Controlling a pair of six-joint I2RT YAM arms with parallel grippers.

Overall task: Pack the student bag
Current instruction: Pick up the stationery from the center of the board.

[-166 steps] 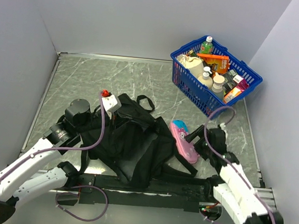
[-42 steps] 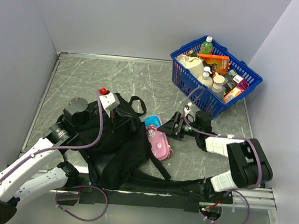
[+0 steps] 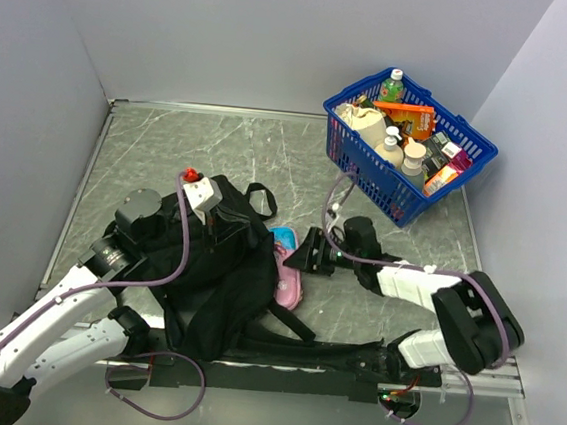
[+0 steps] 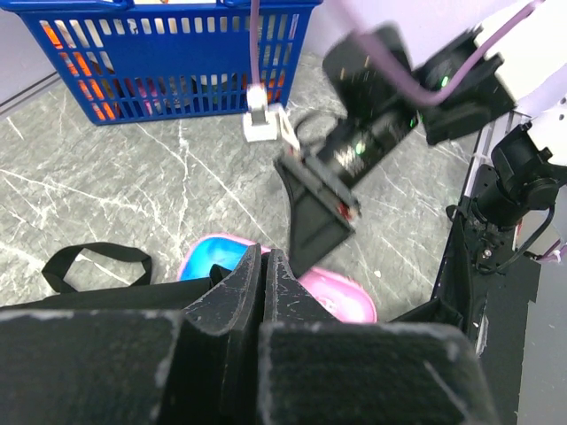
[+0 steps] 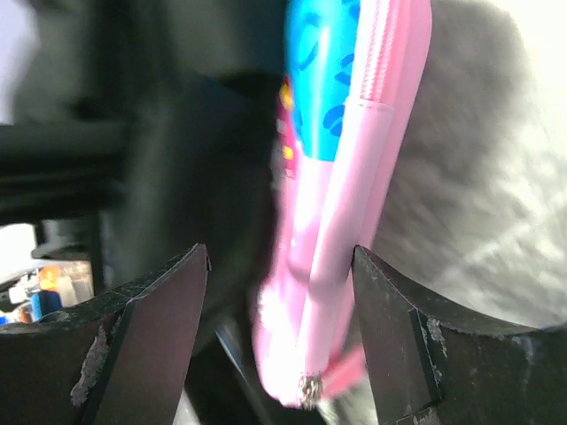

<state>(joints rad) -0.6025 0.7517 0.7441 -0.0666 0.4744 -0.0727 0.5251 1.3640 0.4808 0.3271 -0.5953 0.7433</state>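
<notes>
The student bag (image 3: 221,287), a soft black backpack, lies at the near left of the table. My left gripper (image 3: 220,223) is shut on its upper edge and holds that edge raised; its fingertips (image 4: 264,258) are pressed together above the black fabric (image 4: 80,297). A pink and blue pencil case (image 3: 286,273) lies at the bag's right edge, partly under the fabric. My right gripper (image 3: 302,254) reaches in from the right, slanting down toward the table. Its jaws are open, with the case (image 5: 345,177) between them, close to the right finger. The dark bag (image 5: 177,177) fills the space beyond.
A blue plastic mesh basket (image 3: 405,199) filled with bottles and packets stands at the back right and shows in the left wrist view (image 4: 159,88). A black strap (image 3: 288,323) trails from the bag toward the arm bases. Grey walls enclose the table.
The right arm swung left and slid the pencil case from the open table to the bag's edge, partly under the fabric. The left gripper stays shut on the bag.
</notes>
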